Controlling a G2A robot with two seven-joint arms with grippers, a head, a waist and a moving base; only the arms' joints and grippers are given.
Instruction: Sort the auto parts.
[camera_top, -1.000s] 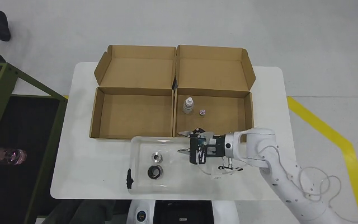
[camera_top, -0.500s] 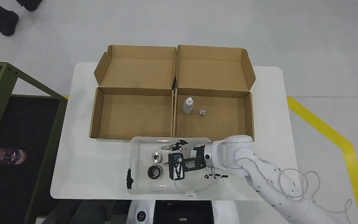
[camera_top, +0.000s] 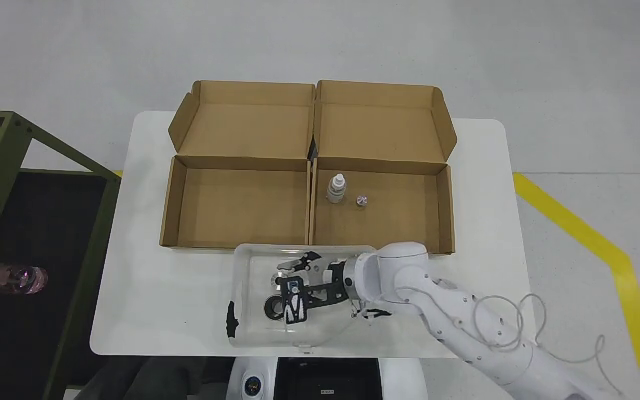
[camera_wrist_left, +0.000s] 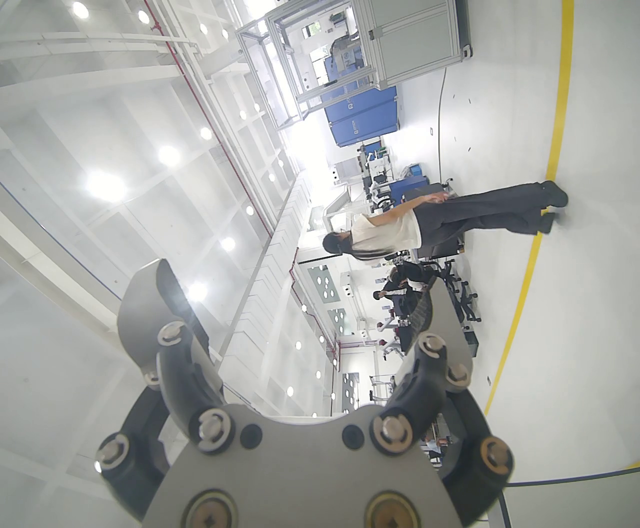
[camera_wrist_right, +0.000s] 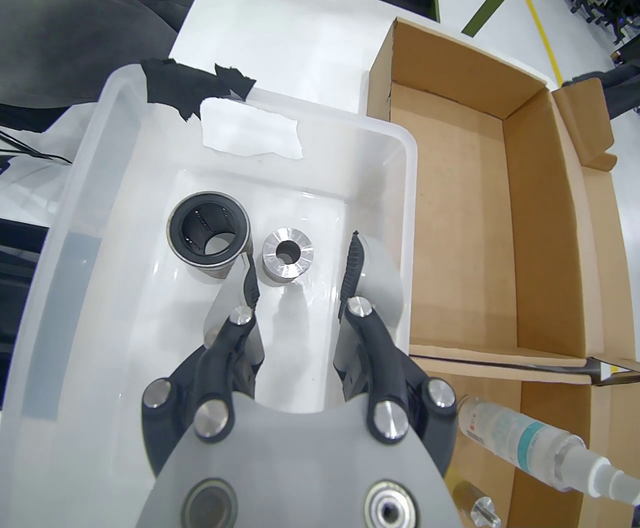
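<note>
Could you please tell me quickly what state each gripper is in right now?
Left gripper: open, empty.
Right gripper: open, empty, over the clear bin.

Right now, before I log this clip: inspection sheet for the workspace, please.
Surface: white table carrying two cardboard boxes and a clear bin.
Job's things: black bearing and silver bushing side by side in the bin; spray bottle and small metal part in one box.
Clutter: black tape on the bin rim.
Grippers: right gripper open beside the bushing; left gripper open, holding nothing.
Cables: dark cable on the floor.
Surroundings: yellow floor line, green frame.
</note>
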